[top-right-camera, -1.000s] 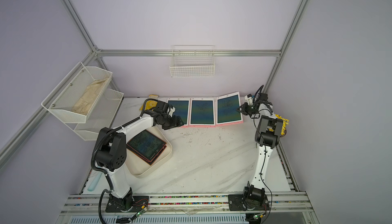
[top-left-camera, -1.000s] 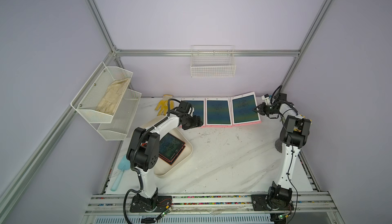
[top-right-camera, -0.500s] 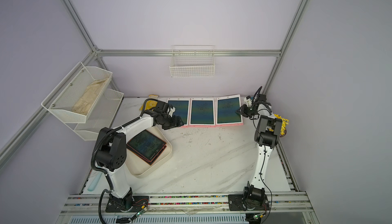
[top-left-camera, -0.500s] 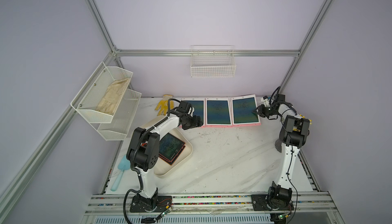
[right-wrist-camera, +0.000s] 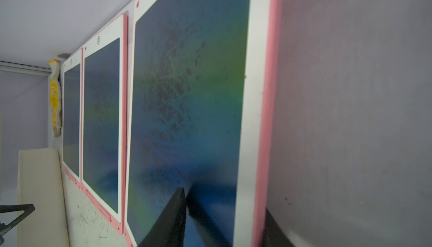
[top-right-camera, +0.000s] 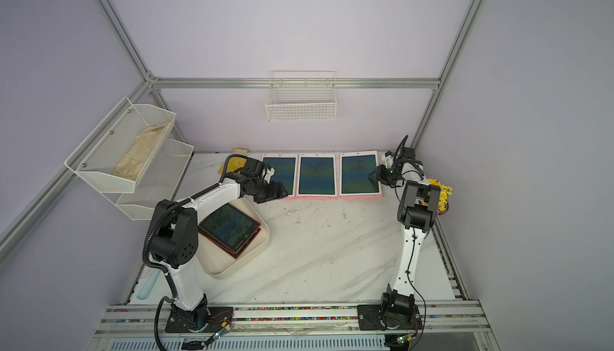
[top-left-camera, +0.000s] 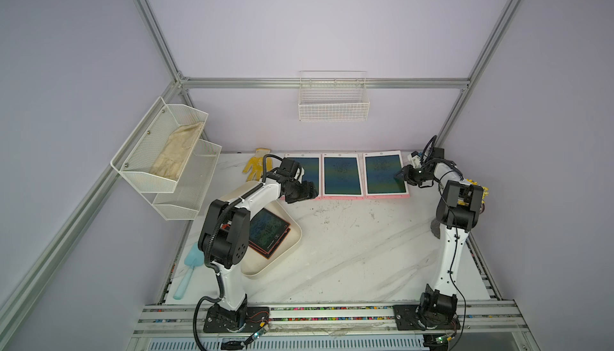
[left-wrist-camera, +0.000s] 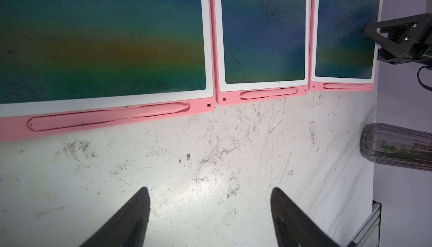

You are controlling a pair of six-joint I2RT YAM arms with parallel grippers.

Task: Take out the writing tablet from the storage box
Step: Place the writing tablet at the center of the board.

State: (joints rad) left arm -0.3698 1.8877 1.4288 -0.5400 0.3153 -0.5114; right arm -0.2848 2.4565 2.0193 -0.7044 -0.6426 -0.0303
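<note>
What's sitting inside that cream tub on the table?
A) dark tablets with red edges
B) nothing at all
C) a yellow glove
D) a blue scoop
A: in both top views, dark red-edged tablets lie stacked inside the storage box.

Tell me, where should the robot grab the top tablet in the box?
The top tablet lies nearly flat in the storage box. Probably pinch its thin near edge from above, where bare box floor leaves finger room.
</note>
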